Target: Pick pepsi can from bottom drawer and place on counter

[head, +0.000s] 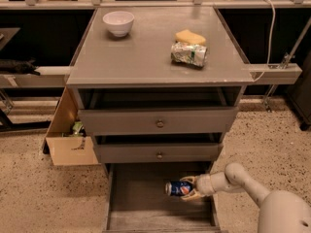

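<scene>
The pepsi can (pixel 178 188) is blue with a silver end and lies sideways above the floor of the open bottom drawer (pixel 141 203). My gripper (pixel 190 188) reaches in from the right and is shut on the can's right end. The white arm (pixel 243 181) runs back to the lower right corner. The counter (pixel 146 57) is the grey cabinet top above the three drawers.
On the counter stand a white bowl (pixel 119 22), a yellow sponge (pixel 190 36) and a green-and-white foil snack bag (pixel 188 54). Two upper drawers with round knobs (pixel 159 124) stick out a little. A cardboard box (pixel 68 135) sits left of the cabinet.
</scene>
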Action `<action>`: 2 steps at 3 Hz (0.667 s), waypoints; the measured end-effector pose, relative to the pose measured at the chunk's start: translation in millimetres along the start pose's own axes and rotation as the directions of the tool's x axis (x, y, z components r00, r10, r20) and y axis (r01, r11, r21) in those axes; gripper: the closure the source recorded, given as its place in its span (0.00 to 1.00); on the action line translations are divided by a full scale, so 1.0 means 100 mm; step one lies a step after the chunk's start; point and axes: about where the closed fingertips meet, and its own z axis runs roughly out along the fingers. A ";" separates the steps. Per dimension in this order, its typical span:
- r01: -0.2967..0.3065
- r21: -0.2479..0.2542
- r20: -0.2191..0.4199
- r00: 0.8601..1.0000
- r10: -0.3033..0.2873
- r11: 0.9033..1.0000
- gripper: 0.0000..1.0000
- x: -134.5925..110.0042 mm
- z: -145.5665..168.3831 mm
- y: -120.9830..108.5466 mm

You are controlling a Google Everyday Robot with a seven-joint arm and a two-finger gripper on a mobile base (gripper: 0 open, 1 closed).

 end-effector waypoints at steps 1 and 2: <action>0.000 0.000 0.000 1.000 0.000 1.000 1.00 0.00 0.00 0.00; 0.054 0.003 0.005 0.999 -0.054 0.999 1.00 -0.24 -0.10 0.07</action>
